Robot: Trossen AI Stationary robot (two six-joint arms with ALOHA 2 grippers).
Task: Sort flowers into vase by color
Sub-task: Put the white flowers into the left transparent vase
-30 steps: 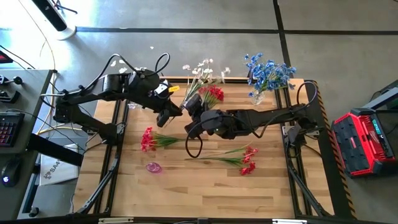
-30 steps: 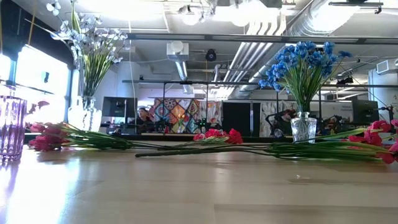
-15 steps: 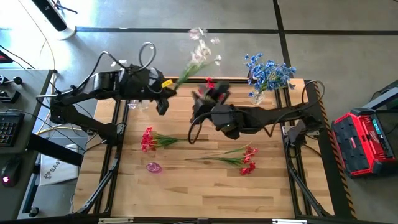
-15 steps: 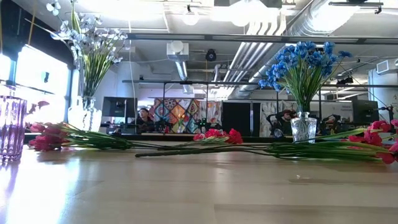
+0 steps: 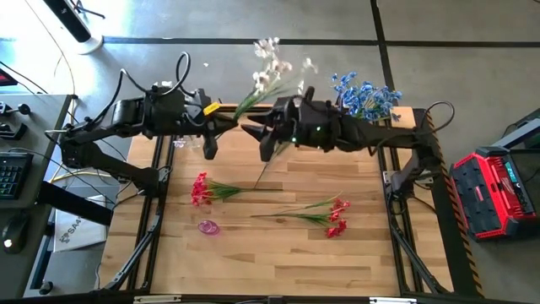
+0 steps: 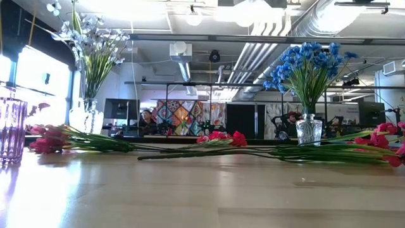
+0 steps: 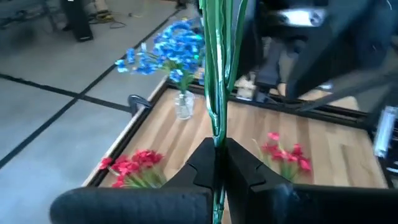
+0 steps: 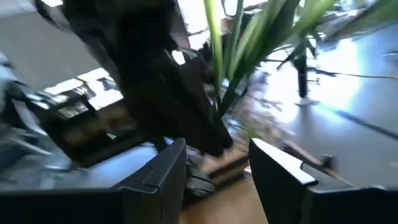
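The white flower sprig (image 5: 272, 69) has been lifted clear of the worktop (image 5: 278, 253), clamped in the left hand (image 5: 211, 133). The right hand (image 5: 263, 135), fingers apart, has drawn up beside it, suggesting a handover.

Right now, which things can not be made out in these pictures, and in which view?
- Left wrist view: the left gripper is shut on flower stems, and the top edge cuts off their blossoms.
- Right wrist view: blur hides whether the open right gripper touches any stem.
- Low view: both grippers are out of frame, above.
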